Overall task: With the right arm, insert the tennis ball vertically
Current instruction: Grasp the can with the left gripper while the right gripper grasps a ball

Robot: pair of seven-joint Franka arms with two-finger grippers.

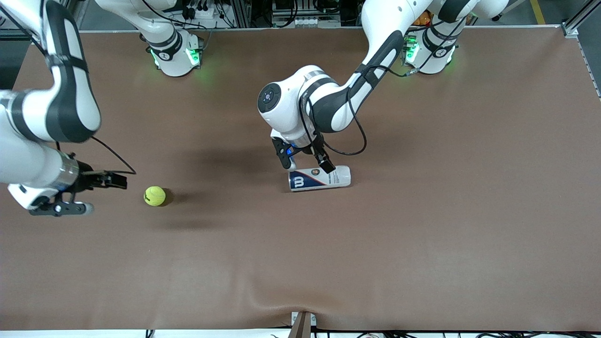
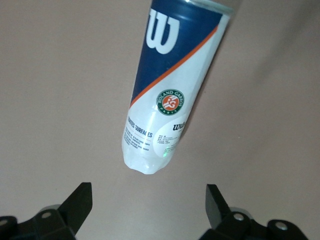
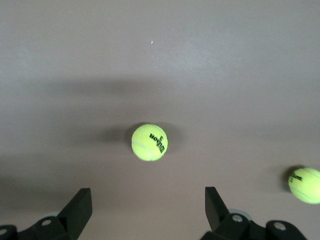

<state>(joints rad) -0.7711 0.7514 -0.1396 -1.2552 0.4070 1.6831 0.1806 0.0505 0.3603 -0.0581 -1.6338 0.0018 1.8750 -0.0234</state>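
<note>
Task looks barely begun, nothing gripped yet. Nearest the front cam, toward the right arm's end of the table (image 1: 422,263), the right gripper (image 1: 91,195) hangs high w/ fingers spread wide & empty, just beside the tennis ball (image 1: 154,195), which sits loose on the brown cloth. Right wrist view shows that ball centred ahead of the open fingers, plus a 2nd ball (image 3: 305,185) at the frame edge; the front view doesn't show it. A bit farther from the cam, mid-table, the tennis can (image 1: 319,178) lies on its side, not upright. The left gripper (image 1: 307,162) hovers over it, jaws wide, not clamping. Left to do, by the look: stand the can up, right arm grabs the ball, drops it in from above.
</note>
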